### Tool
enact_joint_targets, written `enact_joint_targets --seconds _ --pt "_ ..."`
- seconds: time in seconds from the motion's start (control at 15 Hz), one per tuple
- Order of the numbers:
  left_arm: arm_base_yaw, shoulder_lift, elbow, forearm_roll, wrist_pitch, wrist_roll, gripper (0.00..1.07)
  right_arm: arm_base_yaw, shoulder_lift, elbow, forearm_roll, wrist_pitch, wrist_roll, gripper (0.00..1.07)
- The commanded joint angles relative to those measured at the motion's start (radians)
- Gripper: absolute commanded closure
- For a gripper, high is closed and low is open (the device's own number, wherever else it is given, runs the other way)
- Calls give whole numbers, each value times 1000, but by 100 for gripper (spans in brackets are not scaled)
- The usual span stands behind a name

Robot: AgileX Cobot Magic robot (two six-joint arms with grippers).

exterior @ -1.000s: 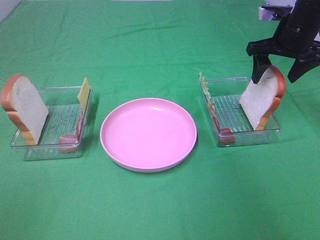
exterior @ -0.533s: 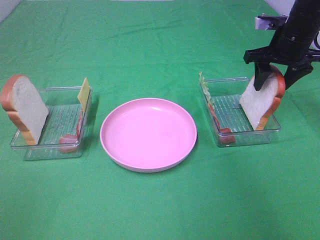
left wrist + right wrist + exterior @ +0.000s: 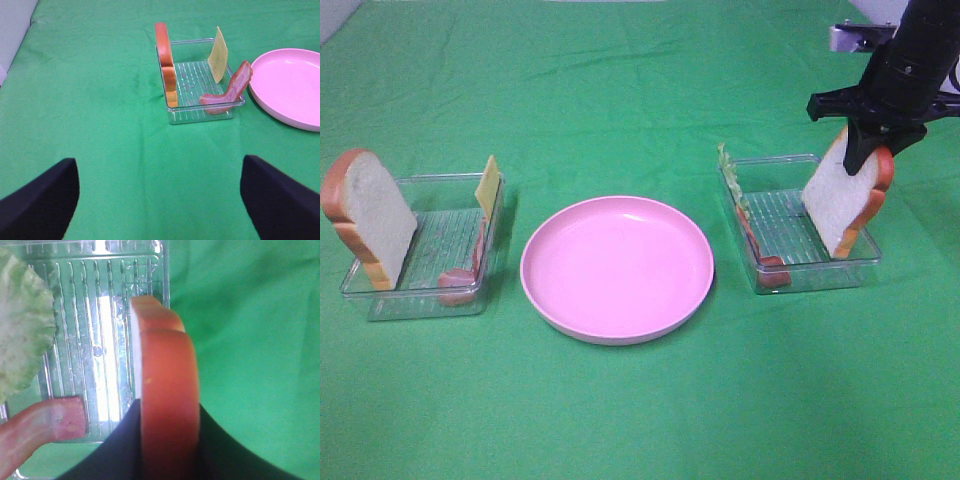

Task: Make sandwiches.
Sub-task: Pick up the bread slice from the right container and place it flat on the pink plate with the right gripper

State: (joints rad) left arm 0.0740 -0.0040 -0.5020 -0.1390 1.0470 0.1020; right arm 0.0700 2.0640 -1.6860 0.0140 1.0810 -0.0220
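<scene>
My right gripper [image 3: 867, 152] is shut on the top of a white bread slice [image 3: 838, 207] with an orange-brown crust, standing tilted in the right clear tray [image 3: 817, 272]. In the right wrist view the crust [image 3: 167, 390] sits between the dark fingers [image 3: 119, 452]. A lettuce leaf [image 3: 727, 166] and a meat strip [image 3: 761, 256] lean at that tray's left side. The left tray [image 3: 420, 300] holds another bread slice [image 3: 368, 215], a cheese square [image 3: 487, 186] and meat [image 3: 460, 281]. My left gripper [image 3: 160, 210] is open, well back from that tray [image 3: 200, 114].
A round pink plate [image 3: 617, 266] lies on the green cloth between the two trays; its edge also shows in the left wrist view [image 3: 290, 82]. The cloth's grey edge shows at the far left [image 3: 12, 30].
My right gripper was already over the bread slice in the right tray and closed on its top. The slice now stands slightly more upright. Nothing else moved.
</scene>
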Motion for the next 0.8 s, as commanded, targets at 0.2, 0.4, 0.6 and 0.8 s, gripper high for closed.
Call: enact_joint_targets --seconds 0.2,0.4,0.6,0.8 --pt "4 -23 0 -1 -7 2 23 -2 -176 -7 126 62 -27 107" --pt "4 -23 0 -1 -7 2 23 -2 -252 -7 231 68 -72 107" --pt "4 -23 0 -1 -7 2 23 2 -326 2 486 84 -165 107" --pt "4 -23 0 -1 -7 2 23 73 -322 116 756 60 -276 107"
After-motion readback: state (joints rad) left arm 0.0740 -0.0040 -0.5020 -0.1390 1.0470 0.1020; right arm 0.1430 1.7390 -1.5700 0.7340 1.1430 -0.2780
